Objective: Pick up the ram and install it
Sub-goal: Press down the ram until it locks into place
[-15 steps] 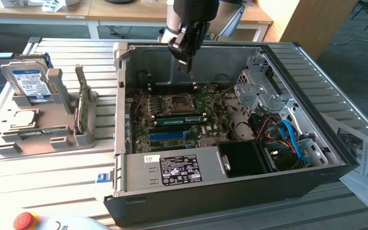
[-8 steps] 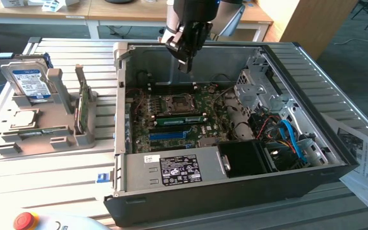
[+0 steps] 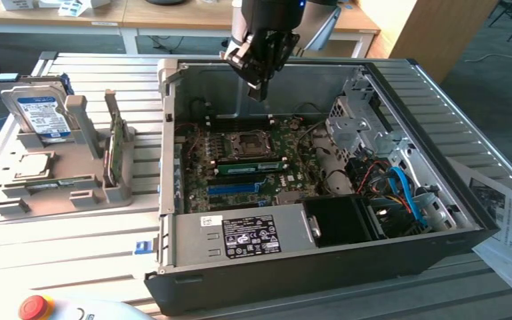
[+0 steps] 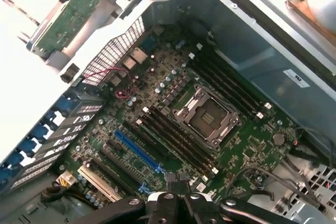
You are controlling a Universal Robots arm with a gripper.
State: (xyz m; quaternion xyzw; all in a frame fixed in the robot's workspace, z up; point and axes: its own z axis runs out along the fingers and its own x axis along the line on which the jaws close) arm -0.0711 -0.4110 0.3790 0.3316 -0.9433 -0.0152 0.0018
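Note:
The ram point(image 3: 251, 167) is a narrow green stick lying along a black slot on the motherboard point(image 3: 238, 193), just in front of the CPU socket point(image 3: 243, 142). It lies level with the slot. My gripper point(image 3: 258, 92) hangs above the back of the open computer case point(image 3: 327, 263), well clear of the ram. In the wrist view the gripper point(image 4: 178, 182) has its fingers pressed together with nothing visible between them. It looks down on the socket point(image 4: 207, 116) and the dark memory slots point(image 4: 178, 140) beside it.
A grey rack point(image 3: 69, 180) on the exterior view's left holds a silver hard drive with a blue label point(image 3: 35, 110) and an upright broader green card point(image 3: 114, 143). Inside the case are a power supply point(image 3: 247, 237), drive cages point(image 3: 359, 127) and blue cables point(image 3: 407, 193). A red stop button point(image 3: 32, 307) sits in front.

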